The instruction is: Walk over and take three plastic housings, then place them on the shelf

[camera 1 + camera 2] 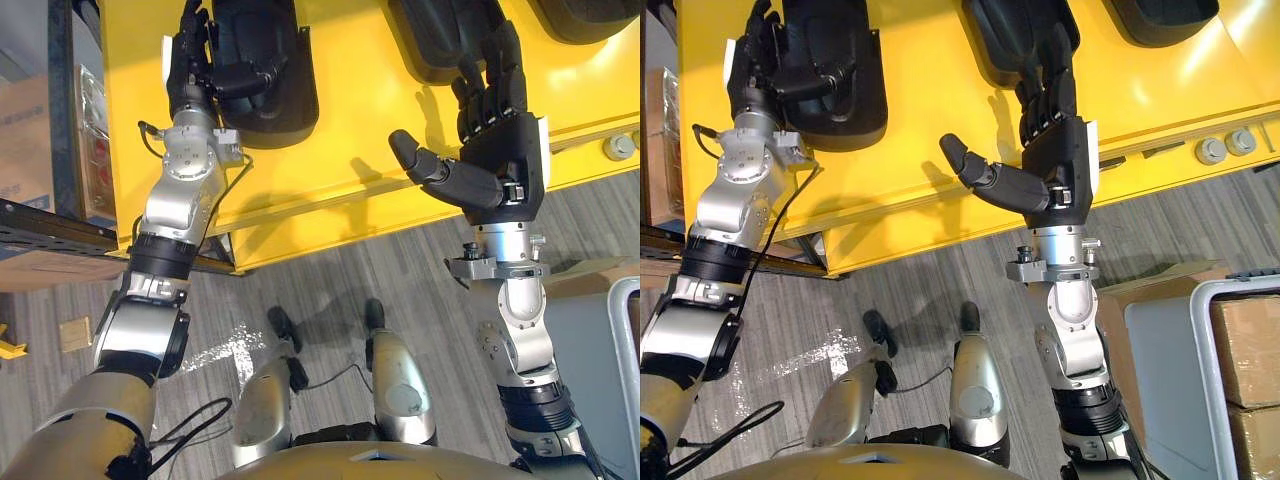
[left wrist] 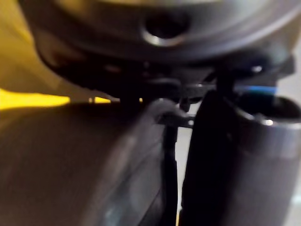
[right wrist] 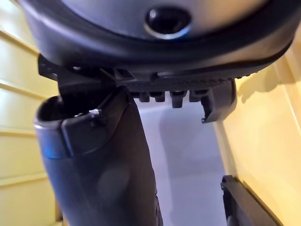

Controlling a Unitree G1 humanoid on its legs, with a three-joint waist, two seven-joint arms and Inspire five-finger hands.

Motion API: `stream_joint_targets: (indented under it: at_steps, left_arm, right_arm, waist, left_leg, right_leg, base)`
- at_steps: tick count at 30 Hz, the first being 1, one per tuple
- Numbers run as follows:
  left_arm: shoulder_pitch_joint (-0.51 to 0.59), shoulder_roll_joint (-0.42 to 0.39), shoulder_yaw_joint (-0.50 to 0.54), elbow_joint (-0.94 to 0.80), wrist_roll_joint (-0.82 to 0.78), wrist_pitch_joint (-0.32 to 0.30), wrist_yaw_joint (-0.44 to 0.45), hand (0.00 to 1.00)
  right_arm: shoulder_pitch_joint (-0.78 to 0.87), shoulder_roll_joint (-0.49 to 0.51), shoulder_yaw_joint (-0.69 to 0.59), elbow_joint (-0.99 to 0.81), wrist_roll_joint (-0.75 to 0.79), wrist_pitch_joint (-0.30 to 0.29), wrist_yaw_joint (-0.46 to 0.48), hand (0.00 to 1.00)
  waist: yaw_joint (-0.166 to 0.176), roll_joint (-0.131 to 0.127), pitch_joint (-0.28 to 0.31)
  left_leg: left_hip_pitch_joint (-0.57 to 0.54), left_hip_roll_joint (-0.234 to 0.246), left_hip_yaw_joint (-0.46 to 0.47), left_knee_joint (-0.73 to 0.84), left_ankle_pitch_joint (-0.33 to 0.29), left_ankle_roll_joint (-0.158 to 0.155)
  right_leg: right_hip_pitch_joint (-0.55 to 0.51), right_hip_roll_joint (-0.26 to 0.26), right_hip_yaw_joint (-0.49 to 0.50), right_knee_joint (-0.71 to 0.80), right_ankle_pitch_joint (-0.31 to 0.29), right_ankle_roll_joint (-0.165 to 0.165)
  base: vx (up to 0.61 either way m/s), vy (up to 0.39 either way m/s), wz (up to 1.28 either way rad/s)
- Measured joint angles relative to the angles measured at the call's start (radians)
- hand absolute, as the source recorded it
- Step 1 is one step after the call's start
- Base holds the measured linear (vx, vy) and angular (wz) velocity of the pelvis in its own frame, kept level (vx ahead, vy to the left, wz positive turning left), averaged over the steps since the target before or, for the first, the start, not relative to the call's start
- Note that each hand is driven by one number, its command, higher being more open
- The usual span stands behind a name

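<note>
Robot hand, left [image 1: 190, 70]: we see its thumb curled across the left housing [image 1: 280, 100], fingers at that housing's outer edge, not gripping it.
Robot hand, right [image 1: 505, 150]: fingers straight, thumb spread wide, holding nothing; fingertips at the middle housing [image 1: 430, 50].
Housings: black, flat on the yellow worktop [image 1: 350, 150]; we note a third housing [image 1: 590, 20] further right.

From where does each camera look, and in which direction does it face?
Left eye view: on the head, facing down at the yellow table, both arms, left hand on a housing, right hand open.
Right eye view: same scene, slightly shifted; shares everything with it.
Left wrist view: along the left hand, close against the housing.
Right wrist view: along the right hand, over the table.
</note>
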Motion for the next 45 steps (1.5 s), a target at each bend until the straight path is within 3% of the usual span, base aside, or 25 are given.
stream_joint_targets:
  at_steps: [3, 13, 20, 24, 28, 30, 33, 39, 45]
  left_arm:
    - [0.055, -0.003, 0.017, -0.001, 0.004, -0.022, -0.002, 1.0]
    - [0.232, -0.05, 0.109, -0.052, 0.018, -0.172, 0.059, 1.0]
    - [0.34, -0.056, 0.162, -0.242, -0.047, -0.222, 0.087, 1.0]
    - [0.372, -0.056, 0.173, -0.493, -0.171, -0.28, 0.021, 1.0]
    - [0.373, -0.058, 0.167, -0.628, -0.302, -0.277, -0.101, 1.0]
    - [0.373, -0.059, 0.149, -0.663, -0.371, -0.254, -0.193, 1.0]
    - [0.401, -0.064, 0.1, -0.664, -0.372, -0.198, -0.261, 1.0]
    - [0.499, -0.1, 0.043, -0.659, -0.301, -0.1, -0.27, 1.0]
    - [0.582, -0.118, 0.045, -0.659, -0.076, -0.099, -0.182, 1.0]
  right_arm:
    - [0.028, 0.0, 0.006, -0.001, 0.003, 0.0, 0.012, 1.0]
    - [0.056, 0.001, 0.016, 0.0, -0.002, 0.0, 0.047, 1.0]
    - [0.055, 0.0, 0.016, -0.001, -0.117, -0.001, 0.031, 1.0]
    - [-0.004, -0.002, 0.041, -0.003, -0.2, -0.001, -0.004, 1.0]
    - [-0.082, -0.012, 0.079, -0.019, -0.203, 0.0, -0.026, 1.0]
    - [-0.102, -0.012, 0.086, -0.048, -0.203, 0.0, -0.043, 1.0]
    - [-0.106, -0.011, 0.087, -0.052, -0.203, 0.0, -0.053, 1.0]
    - [-0.09, -0.005, 0.093, -0.052, -0.203, -0.001, -0.078, 1.0]
    - [-0.057, 0.001, 0.084, -0.052, -0.203, -0.001, -0.081, 1.0]
  waist:
    - [-0.002, 0.023, -0.013]
    - [0.004, 0.053, -0.031]
    - [0.033, 0.056, -0.033]
    - [0.057, 0.064, -0.039]
    - [0.064, 0.086, -0.053]
    - [0.069, 0.091, -0.056]
    - [0.079, 0.09, -0.056]
    - [0.08, 0.09, -0.056]
    - [0.086, 0.09, -0.056]
  left_leg:
    - [0.012, 0.001, -0.004, -0.009, 0.004, -0.005]
    - [0.011, 0.002, -0.027, -0.009, 0.008, -0.01]
    - [0.003, 0.002, -0.06, -0.009, 0.005, -0.025]
    - [-0.013, -0.004, -0.087, -0.008, 0.019, -0.02]
    - [-0.022, -0.014, -0.107, -0.008, 0.026, -0.016]
    - [-0.03, -0.016, -0.12, -0.008, 0.029, -0.017]
    - [-0.033, -0.015, -0.125, -0.012, 0.025, -0.022]
    - [-0.046, -0.015, -0.126, -0.015, 0.03, -0.018]
    - [-0.044, -0.02, -0.131, -0.029, 0.039, -0.011]
  right_leg:
    - [0.004, 0.001, -0.005, 0.012, -0.012, -0.003]
    - [0.011, 0.0, -0.028, 0.019, -0.02, -0.009]
    - [0.008, -0.005, -0.057, 0.05, -0.05, -0.024]
    - [0.0, -0.015, -0.083, 0.071, -0.058, -0.019]
    - [0.001, -0.025, -0.098, 0.082, -0.061, -0.016]
    - [0.002, -0.029, -0.112, 0.08, -0.062, -0.015]
    - [0.002, -0.029, -0.12, 0.075, -0.063, -0.016]
    - [-0.002, -0.032, -0.121, 0.061, -0.053, -0.003]
    - [0.002, -0.033, -0.128, 0.057, -0.049, 0.002]
  base:
    - [0.04, -0.038, 0.01]
    - [0.02, -0.027, 0.06]
    - [0.01, -0.029, 0.14]
    - [0.02, -0.029, 0.2]
    - [0.02, -0.019, 0.17]
    - [-0.01, -0.01, 0.16]
    - [-0.03, -0.014, 0.07]
    - [0.01, -0.012, 0.03]
    - [0.03, -0.023, 0.05]
